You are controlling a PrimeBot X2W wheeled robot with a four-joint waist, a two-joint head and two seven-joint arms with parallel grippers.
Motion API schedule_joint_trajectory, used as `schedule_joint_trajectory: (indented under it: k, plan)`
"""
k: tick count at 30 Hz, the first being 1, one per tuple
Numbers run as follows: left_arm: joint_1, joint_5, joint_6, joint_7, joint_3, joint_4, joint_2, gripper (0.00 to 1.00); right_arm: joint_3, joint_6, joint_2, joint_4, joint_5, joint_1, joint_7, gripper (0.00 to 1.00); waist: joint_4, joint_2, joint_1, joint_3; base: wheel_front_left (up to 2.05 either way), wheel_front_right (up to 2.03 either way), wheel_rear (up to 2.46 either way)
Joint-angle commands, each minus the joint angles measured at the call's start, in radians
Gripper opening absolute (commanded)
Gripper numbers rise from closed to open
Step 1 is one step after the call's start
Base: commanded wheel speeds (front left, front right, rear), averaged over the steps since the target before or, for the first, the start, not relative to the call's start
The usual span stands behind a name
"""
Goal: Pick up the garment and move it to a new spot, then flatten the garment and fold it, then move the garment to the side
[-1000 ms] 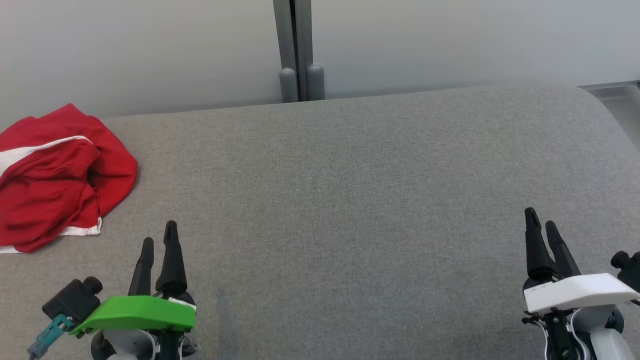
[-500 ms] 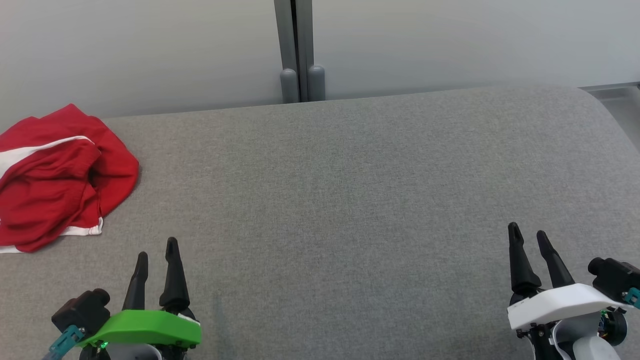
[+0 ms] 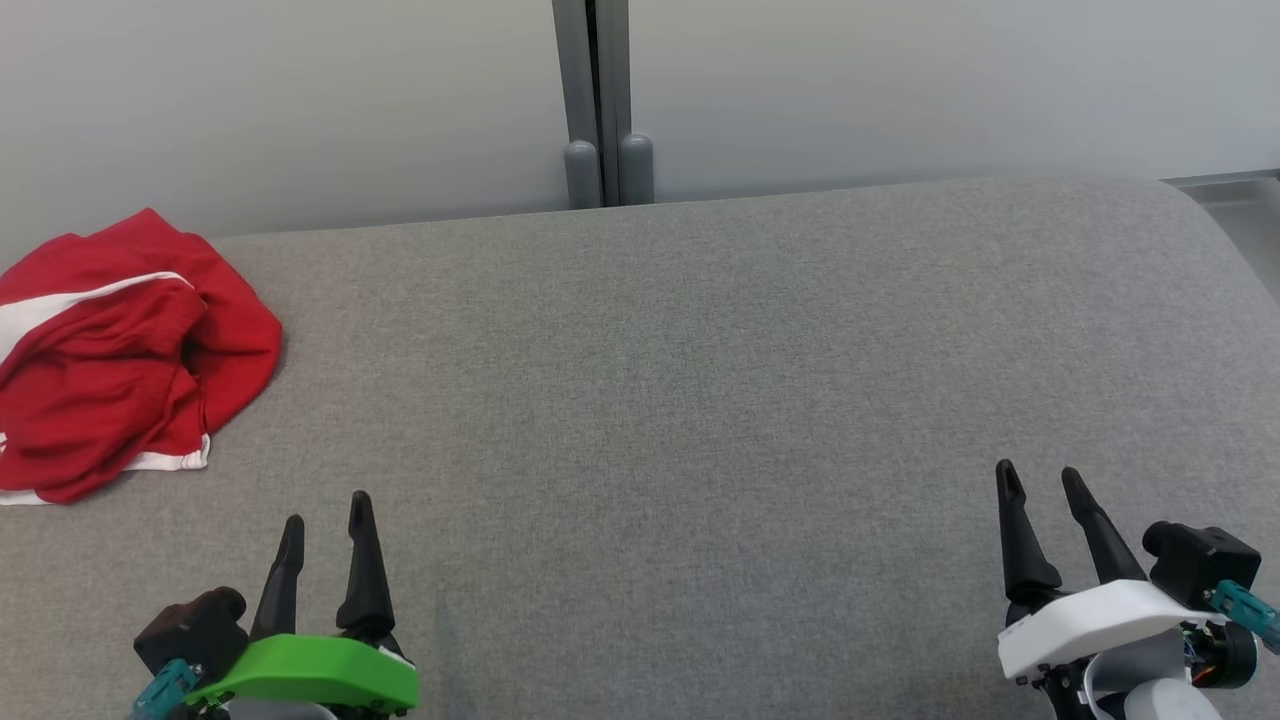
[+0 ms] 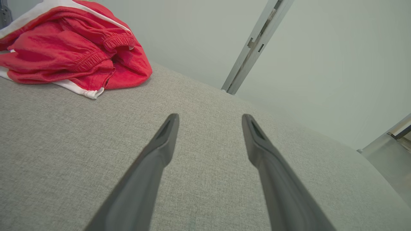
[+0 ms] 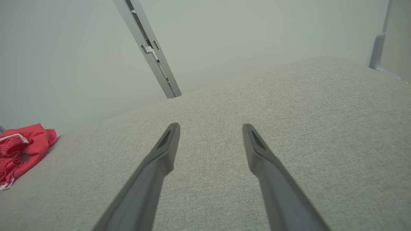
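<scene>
The garment (image 3: 115, 355), red with white stripes, lies crumpled in a heap at the far left of the grey table (image 3: 680, 380). The left wrist view has the garment (image 4: 69, 48) at its upper left, and in the right wrist view the garment (image 5: 19, 150) sits at the left edge. My left gripper (image 3: 326, 510) stands open near the table's front left, below and to the right of the heap, nothing between its fingers (image 4: 160, 150). Low at the front right, my right gripper (image 3: 1038, 478) is open and empty too, far from the cloth.
A grey post (image 3: 597, 100) rises against the pale wall behind the table's far edge. The table's rounded right end (image 3: 1200, 230) meets a metal ledge (image 3: 1240, 195). Broad bare cloth surface stretches between the two grippers.
Both grippers have drawn back toward the table's front edge, the right one also shifting left. The garment has stayed put; the head view has shifted slightly.
</scene>
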Motion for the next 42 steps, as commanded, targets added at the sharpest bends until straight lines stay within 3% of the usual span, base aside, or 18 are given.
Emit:
schedule_joint_trajectory:
  k: [1, 42]
  plan:
    - [0.004, 0.028, -0.008, -0.010, -0.001, -0.004, 0.008, 1.00, 0.003, 0.000, -0.007, -0.008, -0.030, -0.003, -0.011, 1.00, 0.000, 0.0000, 0.0000, 0.000, 0.00, 0.00, 0.00]
    - [0.026, 0.243, -0.015, -0.091, -0.029, 0.075, 0.011, 1.00, 0.037, 0.000, -0.011, -0.037, -0.356, 0.020, -0.092, 1.00, 0.010, 0.0000, 0.0000, 0.002, 0.00, 0.00, 0.00]
